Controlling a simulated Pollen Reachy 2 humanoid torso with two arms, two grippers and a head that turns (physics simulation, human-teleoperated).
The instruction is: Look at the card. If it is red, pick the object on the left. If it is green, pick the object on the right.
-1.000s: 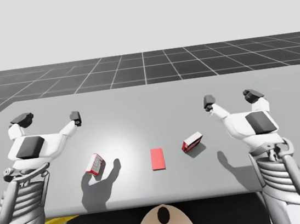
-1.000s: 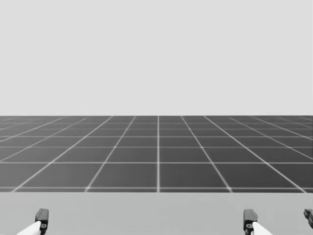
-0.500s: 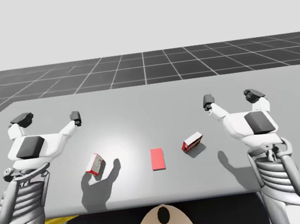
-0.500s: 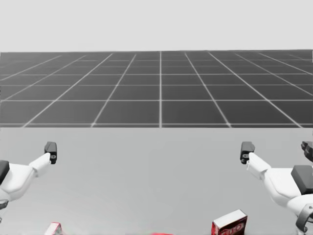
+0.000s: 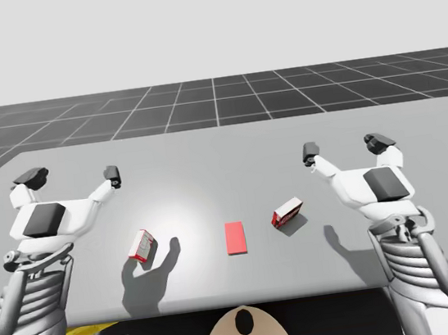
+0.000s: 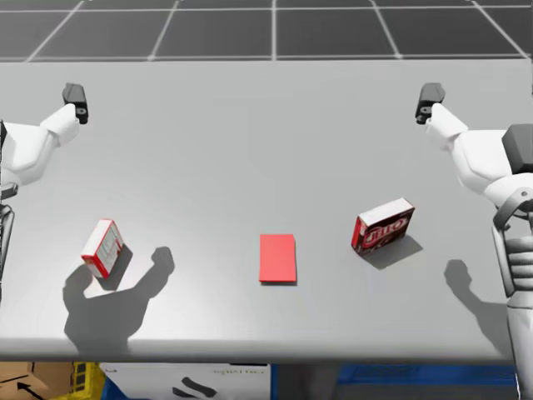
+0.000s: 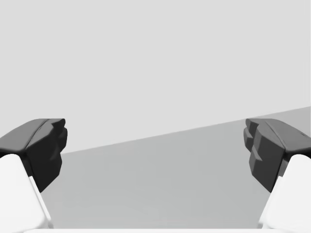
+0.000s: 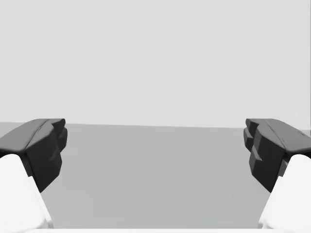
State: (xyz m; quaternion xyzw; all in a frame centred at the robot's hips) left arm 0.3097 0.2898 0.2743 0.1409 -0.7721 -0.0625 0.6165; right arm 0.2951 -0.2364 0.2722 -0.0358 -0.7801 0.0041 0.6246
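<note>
Red card (image 6: 277, 257) lay between left box (image 6: 103, 247) and right box (image 6: 383, 225) on surface (image 6: 266, 125); left end effector (image 7: 155, 145), right end effector (image 8: 155, 145) stood open.

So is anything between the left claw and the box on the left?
Nothing visible is. The open left claw hangs over bare table beyond the left box; the red card and the other box lie further right.
</note>
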